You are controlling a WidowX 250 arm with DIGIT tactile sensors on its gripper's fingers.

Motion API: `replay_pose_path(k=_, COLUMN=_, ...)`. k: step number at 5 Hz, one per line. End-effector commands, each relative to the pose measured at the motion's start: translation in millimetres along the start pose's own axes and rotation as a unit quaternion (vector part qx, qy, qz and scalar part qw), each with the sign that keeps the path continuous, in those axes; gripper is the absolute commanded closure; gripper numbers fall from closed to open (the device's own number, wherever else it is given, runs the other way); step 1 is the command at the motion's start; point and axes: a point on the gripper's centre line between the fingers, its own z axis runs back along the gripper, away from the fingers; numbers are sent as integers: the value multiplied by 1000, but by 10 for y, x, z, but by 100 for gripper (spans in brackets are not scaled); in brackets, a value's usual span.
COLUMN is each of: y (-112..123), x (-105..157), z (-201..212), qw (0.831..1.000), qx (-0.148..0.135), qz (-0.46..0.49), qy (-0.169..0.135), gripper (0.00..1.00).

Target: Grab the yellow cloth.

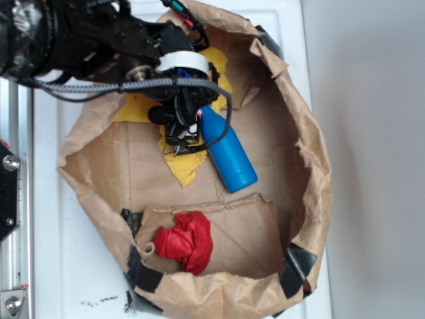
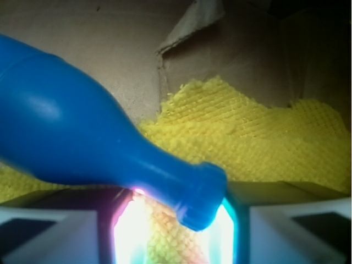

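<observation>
The yellow cloth (image 1: 183, 166) lies spread on the floor of a brown paper bag, partly hidden under my arm. My gripper (image 1: 180, 141) is down on the cloth's near part, right beside the neck of a blue bottle (image 1: 229, 157). In the wrist view the yellow cloth (image 2: 247, 137) fills the background, and a ridge of it sits between my gripper's (image 2: 175, 237) jaws. Lit gaps show on both sides of the ridge, so the jaws stand open. The blue bottle (image 2: 71, 137) crosses in front, its mouth overlapping the right finger.
The crumpled paper bag wall (image 1: 320, 166) rings everything, with black tape patches at its front. A red cloth wad (image 1: 187, 240) lies on a cardboard flap near the front. The bag rests on a white table (image 1: 60, 266).
</observation>
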Motion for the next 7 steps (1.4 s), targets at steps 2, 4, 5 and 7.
replay_pose_path(k=2, y=124, x=318, z=941, qw=995, qx=-77, qz=43, qy=-41, gripper=100)
replay_pose_path(k=4, y=96, x=439, z=1353, qw=991, qx=-119, qz=47, qy=-33, gripper=100)
replay_pose_path(k=5, y=-97, x=487, z=1469, qw=991, qx=-128, qz=26, qy=-26, gripper=100)
replay_pose_path(k=7, y=-385, x=451, z=1539, qw=990, qx=-137, qz=-2, qy=-38, gripper=100)
